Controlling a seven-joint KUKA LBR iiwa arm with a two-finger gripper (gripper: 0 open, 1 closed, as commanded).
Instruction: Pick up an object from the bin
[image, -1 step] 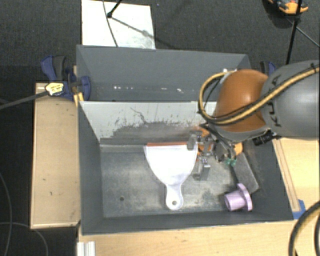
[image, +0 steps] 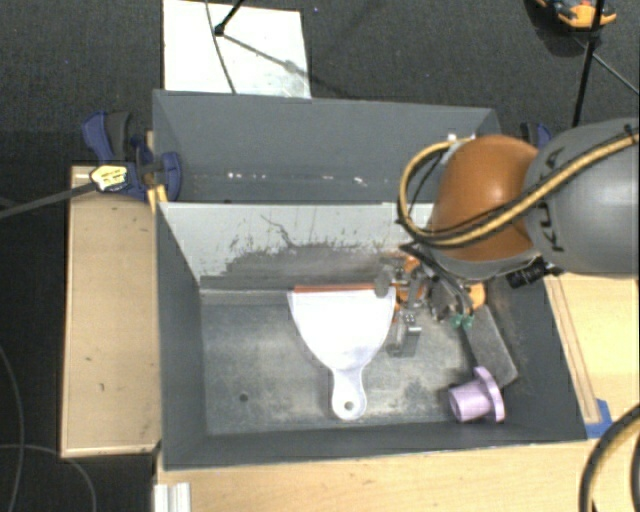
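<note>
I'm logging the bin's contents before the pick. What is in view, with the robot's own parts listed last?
white scoop: one, white with a reddish strip along its wide edge, middle of the bin floor, handle pointing at the near wall
purple spool: one, purple, near right corner of the floor
dark slab: one, dark grey, flat and slanted, right side of the floor, just above the spool
bin: one, grey metal, scuffed floor
claw: one, metal, low over the scoop's right edge
arm: one, grey, coming in from the right, with an orange cover and looped cables at the wrist
</note>
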